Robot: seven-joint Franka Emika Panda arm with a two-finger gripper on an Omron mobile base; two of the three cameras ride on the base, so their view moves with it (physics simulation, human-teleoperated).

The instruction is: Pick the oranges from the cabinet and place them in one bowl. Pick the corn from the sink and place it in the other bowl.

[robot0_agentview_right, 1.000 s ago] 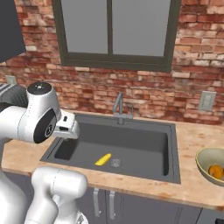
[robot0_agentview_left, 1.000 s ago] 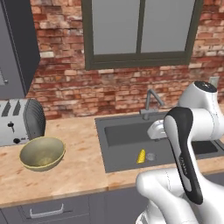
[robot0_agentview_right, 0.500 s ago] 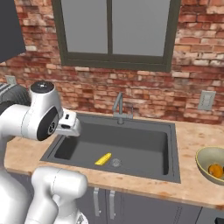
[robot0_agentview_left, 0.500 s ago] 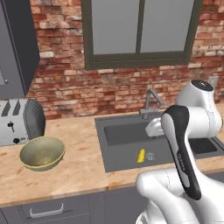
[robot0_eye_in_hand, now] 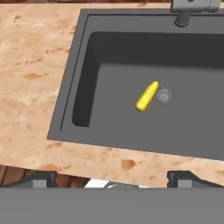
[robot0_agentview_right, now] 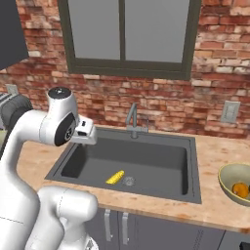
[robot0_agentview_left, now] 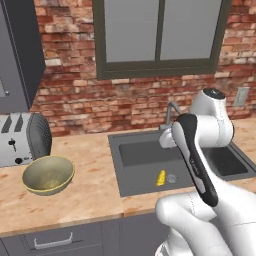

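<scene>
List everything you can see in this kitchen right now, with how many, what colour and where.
corn: one, yellow, lying on the sink floor beside the drain
sink: one, dark grey, set into the counter under the window
faucet: one, grey, at the sink's back edge
empty bowl: one, olive-tan, on the counter left of the sink, in front of the toaster
bowl with fruit: one, olive-tan, on the counter right of the sink
orange: at least one, orange, inside that right-hand bowl
toaster: one, silver and black, against the brick wall at left
cabinet: one, grey, on the wall above the toaster
gripper: one, dark fingers spread open, above the sink's front edge, holding nothing
</scene>
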